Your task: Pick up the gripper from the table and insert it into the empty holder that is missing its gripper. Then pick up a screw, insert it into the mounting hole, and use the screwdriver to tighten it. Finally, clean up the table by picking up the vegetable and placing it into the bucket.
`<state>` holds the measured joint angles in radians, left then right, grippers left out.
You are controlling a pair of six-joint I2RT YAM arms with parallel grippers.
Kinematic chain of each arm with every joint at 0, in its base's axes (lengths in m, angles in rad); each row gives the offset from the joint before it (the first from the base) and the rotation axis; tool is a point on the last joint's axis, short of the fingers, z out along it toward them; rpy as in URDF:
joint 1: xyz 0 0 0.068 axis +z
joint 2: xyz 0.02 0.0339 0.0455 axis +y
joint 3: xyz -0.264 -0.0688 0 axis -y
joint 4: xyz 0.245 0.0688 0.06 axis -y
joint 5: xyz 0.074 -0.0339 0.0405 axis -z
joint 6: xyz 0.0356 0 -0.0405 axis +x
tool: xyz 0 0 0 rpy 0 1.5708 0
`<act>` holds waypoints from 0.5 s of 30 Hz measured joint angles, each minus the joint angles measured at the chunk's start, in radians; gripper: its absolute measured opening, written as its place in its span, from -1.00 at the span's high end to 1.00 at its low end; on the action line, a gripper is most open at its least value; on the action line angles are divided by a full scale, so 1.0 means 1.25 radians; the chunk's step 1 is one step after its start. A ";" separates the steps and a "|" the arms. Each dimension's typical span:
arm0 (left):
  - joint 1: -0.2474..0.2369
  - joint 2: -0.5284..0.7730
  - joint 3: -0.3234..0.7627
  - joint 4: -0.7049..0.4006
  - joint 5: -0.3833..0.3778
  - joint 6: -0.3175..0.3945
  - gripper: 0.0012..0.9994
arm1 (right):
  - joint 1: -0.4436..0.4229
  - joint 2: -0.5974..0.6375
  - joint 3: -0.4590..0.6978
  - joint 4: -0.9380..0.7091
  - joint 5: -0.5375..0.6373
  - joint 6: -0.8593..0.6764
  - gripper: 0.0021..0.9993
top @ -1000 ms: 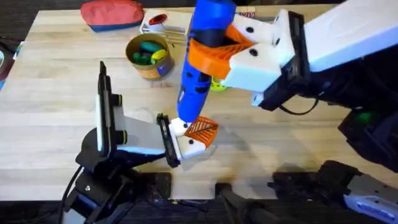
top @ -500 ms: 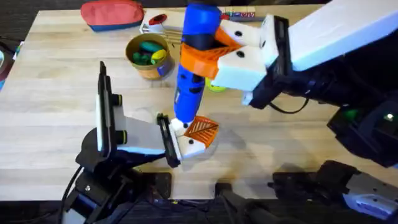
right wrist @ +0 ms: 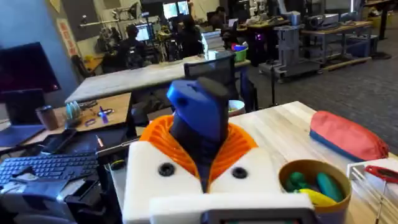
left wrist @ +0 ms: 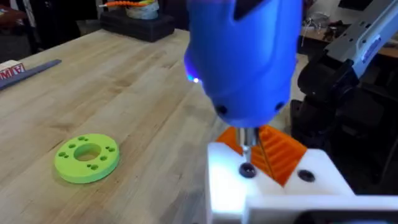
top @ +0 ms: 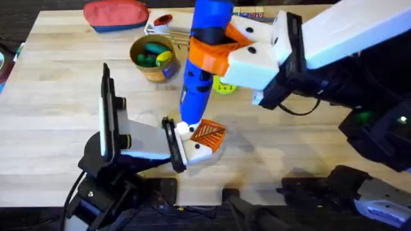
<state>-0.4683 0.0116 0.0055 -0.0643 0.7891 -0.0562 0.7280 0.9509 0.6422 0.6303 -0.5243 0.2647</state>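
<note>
My right gripper, white with orange pads, is shut on the blue screwdriver, which stands nearly upright. Its metal tip sits right over a dark screw head in the white holder. The orange ribbed gripper is seated in that holder, at the end of my left gripper. The tan bucket stands behind and holds green, teal and yellow toys. I cannot tell which of them is the vegetable.
A lime-green disc lies just behind the screwdriver. A red pouch and a red-handled screwdriver lie at the table's far edge. Bare wood stretches to the left.
The screwdriver's handle leaned left with my right gripper, then came a little back. Its tip stayed on the holder. My left arm has not moved.
</note>
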 joint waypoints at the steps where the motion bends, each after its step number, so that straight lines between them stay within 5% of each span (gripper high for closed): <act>1: 0.000 0.000 0.000 0.000 0.000 0.000 0.99 | 0.000 0.000 0.000 0.000 0.000 0.004 0.99; 15: 0.000 0.000 0.000 0.000 0.000 0.000 0.99 | 0.000 0.000 0.000 -0.002 0.000 0.019 0.99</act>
<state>-0.4683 0.0120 0.0051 -0.0643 0.7891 -0.0559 0.7280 0.9512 0.6422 0.6273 -0.5243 0.2890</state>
